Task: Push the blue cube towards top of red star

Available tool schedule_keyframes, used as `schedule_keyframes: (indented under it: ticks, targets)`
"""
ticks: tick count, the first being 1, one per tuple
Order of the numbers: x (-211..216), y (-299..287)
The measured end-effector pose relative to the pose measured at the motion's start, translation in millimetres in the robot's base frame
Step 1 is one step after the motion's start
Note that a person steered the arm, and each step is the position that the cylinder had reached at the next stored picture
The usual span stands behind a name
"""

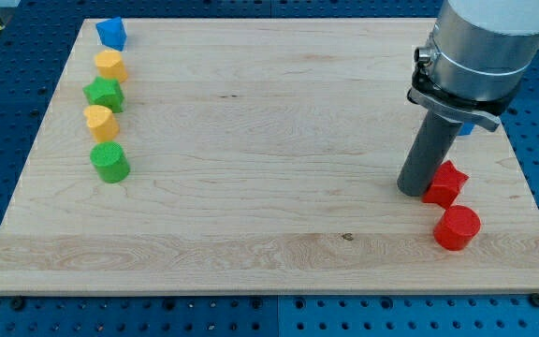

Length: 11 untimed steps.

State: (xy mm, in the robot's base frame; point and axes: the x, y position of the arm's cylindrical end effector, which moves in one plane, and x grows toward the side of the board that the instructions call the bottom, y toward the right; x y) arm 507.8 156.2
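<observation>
My tip (412, 191) rests on the table (269, 243) at the view's right, just left of the red star (446, 183); there are no jaws. A blue cube (469, 126) peeks out behind the arm, above the star. A red cylinder (457, 227) lies below. Another blue block (111, 33) sits top left.

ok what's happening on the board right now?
The arm's rod is down at the view's right, my tip right beside the red star, on its left. A red cylinder sits just below the star. A sliver of blue peeks out behind the arm above the star. Whether it is the blue cube, I cannot tell. Another blue block tops a column of yellow and green blocks along the left edge.
</observation>
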Motion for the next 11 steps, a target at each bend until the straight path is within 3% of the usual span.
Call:
schedule_keyframes:
  ticks: [2,3,4,5,6,9,11]
  targets:
    - [-114.6,-48.0]
    - [-163.9,-33.1]
    - [-174.7,33.3]
    - [-166.6,104.3]
    - [-142.9,136.3]
    - [-117.2,61.3]
    - [-111.5,83.1]
